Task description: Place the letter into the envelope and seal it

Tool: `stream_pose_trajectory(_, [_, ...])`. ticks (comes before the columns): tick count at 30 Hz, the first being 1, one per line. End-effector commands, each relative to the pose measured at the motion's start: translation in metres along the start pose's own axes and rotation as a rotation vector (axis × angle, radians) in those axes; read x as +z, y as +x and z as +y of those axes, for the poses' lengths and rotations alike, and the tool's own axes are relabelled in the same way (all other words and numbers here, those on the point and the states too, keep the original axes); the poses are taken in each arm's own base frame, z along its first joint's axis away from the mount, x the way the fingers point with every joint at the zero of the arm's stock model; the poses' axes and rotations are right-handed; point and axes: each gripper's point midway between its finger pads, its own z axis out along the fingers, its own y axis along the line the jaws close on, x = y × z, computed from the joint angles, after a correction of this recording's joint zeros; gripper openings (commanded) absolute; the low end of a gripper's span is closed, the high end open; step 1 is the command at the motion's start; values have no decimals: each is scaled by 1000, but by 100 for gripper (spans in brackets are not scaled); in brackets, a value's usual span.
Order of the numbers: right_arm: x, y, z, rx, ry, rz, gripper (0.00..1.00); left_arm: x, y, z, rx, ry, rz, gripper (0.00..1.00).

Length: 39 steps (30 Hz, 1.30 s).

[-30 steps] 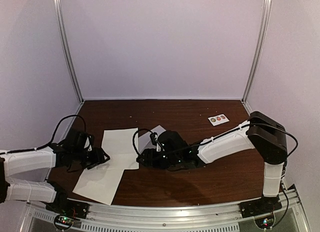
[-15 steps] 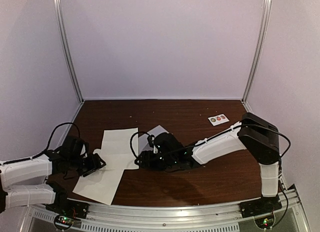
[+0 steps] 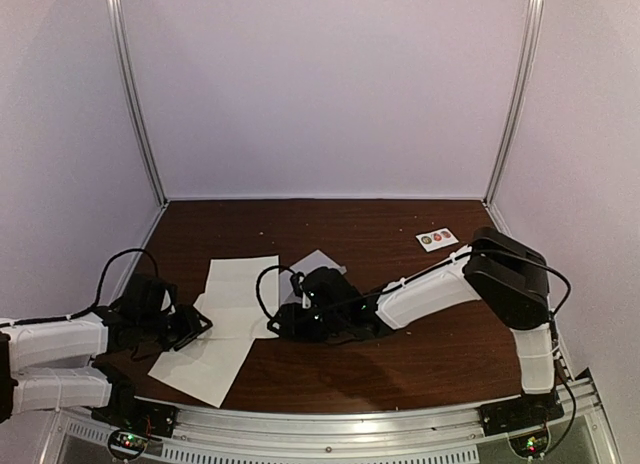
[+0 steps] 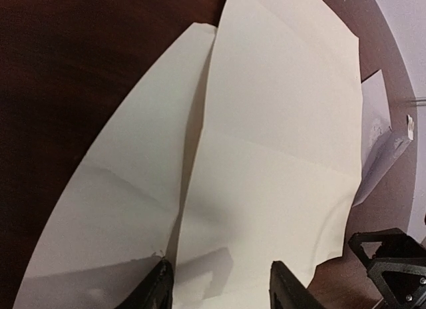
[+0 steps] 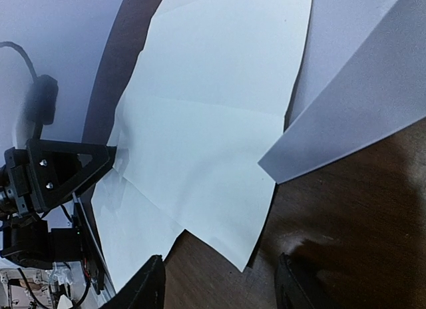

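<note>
The envelope (image 3: pixel 318 261) is a pale grey paper with a pointed corner, lying on the brown table behind my right gripper (image 3: pixel 283 322); it also shows at the right wrist view's upper right (image 5: pixel 373 96). The letter shows as white paper. A creased sheet (image 3: pixel 240 289) overlaps a second sheet (image 3: pixel 200 362) nearer the front. My left gripper (image 4: pixel 223 292) stands open low over the creased sheet's left edge, holding nothing. My right gripper (image 5: pixel 219 286) is open just above the table, and the creased sheet's near right corner (image 5: pixel 243 256) lies between its fingers.
A small white card with round stickers (image 3: pixel 437 238) lies at the back right. Pale booth walls on metal posts close off the table's back and sides. Black cables loop over both wrists.
My right arm has shifted left toward the sheets. My left gripper has drawn back a little toward the near left edge. The papers have shifted slightly.
</note>
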Motion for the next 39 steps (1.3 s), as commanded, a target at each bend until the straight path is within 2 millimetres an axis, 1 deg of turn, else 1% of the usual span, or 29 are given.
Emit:
stream_pose_trajectory(1, [8,2,4,-3,-6,15,56,2,0,4,-30,-2,-7,50])
stream_pose_trajectory(5, [11,4,2,-2,-4,23,55,0,-3,1,-49,22,-28,44])
stream_pose_trajectory(10, [14,5,0,-2,-2,32,54,-7,-7,-9,-88,90,-60,39])
stream_pose_trajectory(14, [16,7,1,-3,-4,39,53,-11,-10,-17,-93,131,-78,39])
stream_pose_trajectory(17, [17,7,1,-3,-5,41,52,-9,-7,-17,-99,140,-62,38])
stream_pose_trajectory(19, [17,7,0,-5,-3,42,52,-8,-9,-22,-99,160,-67,38])
stream_pose_trajectory(25, [17,8,-1,-7,1,44,52,-4,-7,-17,-107,155,-63,38])
stream_pose_trajectory(30, [17,8,-1,-8,2,44,51,0,-6,-12,-110,136,-63,34])
stream_pose_trajectory(34, [17,7,0,-9,2,42,51,2,-7,-10,-112,121,-68,25])
stream_pose_trajectory(37, [15,6,1,-11,1,38,51,3,-8,-8,-109,106,-71,15])
stream_pose_trajectory(39, [12,4,4,-17,-3,28,51,2,-12,-8,-101,93,-85,8])
